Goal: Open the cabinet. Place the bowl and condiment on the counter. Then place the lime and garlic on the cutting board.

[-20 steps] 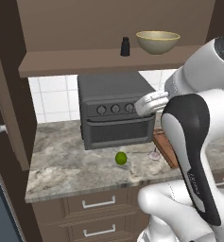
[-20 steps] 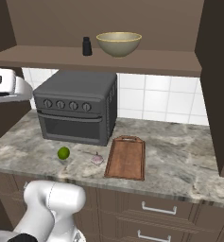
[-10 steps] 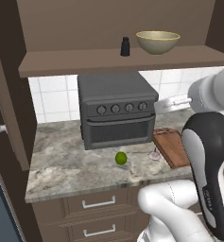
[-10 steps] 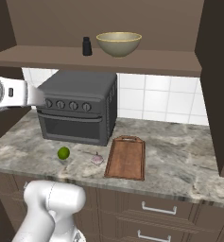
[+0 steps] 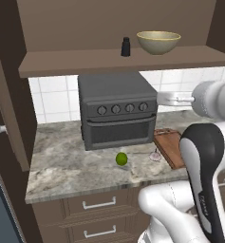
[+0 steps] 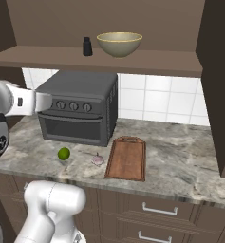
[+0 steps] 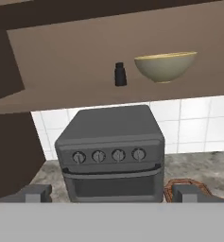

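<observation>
marbled grey-beige counter runs under a white tiled wall, with pale-handled drawers below its thick edge. a dark grey toaster oven sits at the back of the stone, four knobs across its front. just ahead of the oven lies the lime, and a little to its right the garlic, both on the bare stone and apart from each other. beside the garlic is the cutting board, flat, reddish-brown, its handle end toward the tiles, nothing on it.

up above, the cabinet stands open, its dark brown door swung out at the side. on its shelf the condiment stands upright, and the bowl sits near it on the right, not touching.

the white arm rises in front of the counter, its forearm reaching level at about the oven's height, short of the shelf. the gripper looks straight at the oven, with the shelf items higher up in its view. its two dark fingertips are spread wide apart with nothing between them.
</observation>
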